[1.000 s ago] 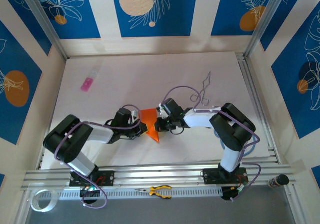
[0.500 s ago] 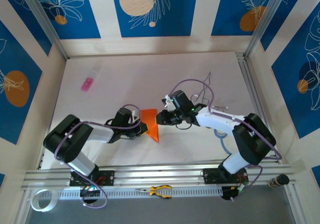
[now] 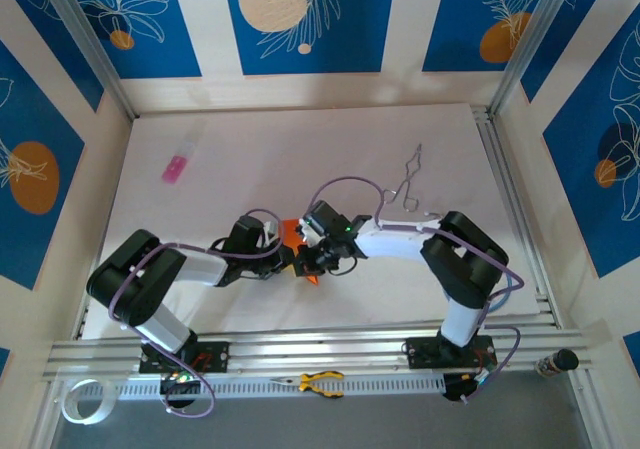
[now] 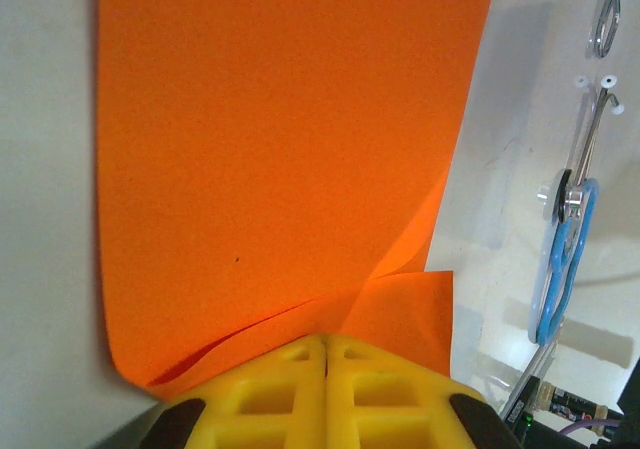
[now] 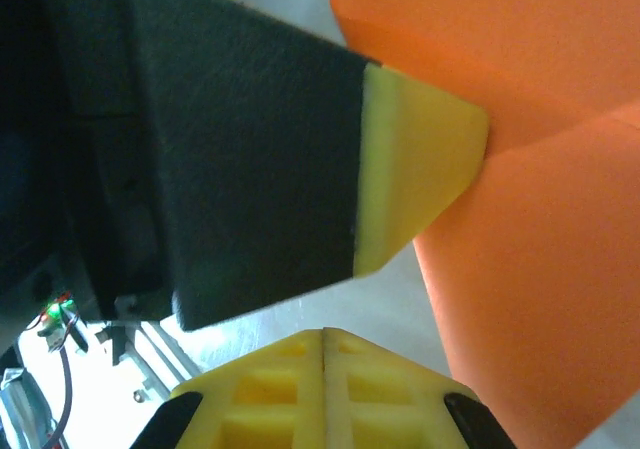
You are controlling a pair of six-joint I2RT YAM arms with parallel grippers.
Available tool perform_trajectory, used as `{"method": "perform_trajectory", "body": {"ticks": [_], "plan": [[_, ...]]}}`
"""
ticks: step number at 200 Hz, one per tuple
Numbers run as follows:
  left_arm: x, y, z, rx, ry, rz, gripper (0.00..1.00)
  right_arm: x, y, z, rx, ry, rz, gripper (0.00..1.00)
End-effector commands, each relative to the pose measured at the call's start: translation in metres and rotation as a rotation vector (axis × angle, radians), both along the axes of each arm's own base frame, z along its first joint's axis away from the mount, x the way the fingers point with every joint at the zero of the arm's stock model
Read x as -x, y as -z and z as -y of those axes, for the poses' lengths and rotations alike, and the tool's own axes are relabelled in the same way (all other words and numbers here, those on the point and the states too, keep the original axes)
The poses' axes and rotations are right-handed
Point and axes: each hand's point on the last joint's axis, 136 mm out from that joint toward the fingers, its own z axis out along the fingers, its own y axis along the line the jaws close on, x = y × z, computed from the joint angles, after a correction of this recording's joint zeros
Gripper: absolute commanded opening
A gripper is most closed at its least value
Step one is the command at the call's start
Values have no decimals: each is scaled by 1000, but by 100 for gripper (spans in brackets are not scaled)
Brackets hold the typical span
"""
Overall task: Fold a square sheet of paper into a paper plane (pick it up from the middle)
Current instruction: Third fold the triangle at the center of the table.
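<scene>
The square sheet of paper [image 3: 289, 231] is bright orange and folded into overlapping layers [image 4: 280, 139]; both grippers cover most of it from above. My left gripper [image 3: 287, 259] is shut, its yellow tips [image 4: 326, 341] touching the sheet's near folded edge. My right gripper [image 3: 304, 261] is shut with nothing between its jaws [image 5: 324, 334], low over the sheet [image 5: 540, 269]. In the right wrist view, one of the left gripper's fingertips [image 5: 420, 159] presses on the orange edge. The paper plane is not finished yet.
A small pink object [image 3: 174, 168] lies at the far left. A bent wire hook [image 3: 408, 184] sits at the back right, and a blue-handled tool [image 4: 565, 259] lies beside the sheet. Yellow-handled pliers [image 3: 320, 382] rest on the near rail, a tape roll [image 3: 80, 399] at its left end.
The right arm swung out to the right half a second ago and has come back left over the sheet, hiding most of it. The left arm has stayed put.
</scene>
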Motion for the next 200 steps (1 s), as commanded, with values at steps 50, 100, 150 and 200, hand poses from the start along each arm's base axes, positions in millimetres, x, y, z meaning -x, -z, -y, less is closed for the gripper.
{"method": "perform_trajectory", "body": {"ticks": [50,100,150,200], "plan": [[8,23,-9,-84,-1,-43,0,1,27,17,137,17,-22,3],[8,25,-9,-93,7,-49,0,10,36,30,148,33,-42,3],[9,27,-13,-118,0,-55,0,17,36,38,132,45,-55,4],[11,32,-18,-145,-9,-71,0,29,30,47,87,42,-70,4]]}}
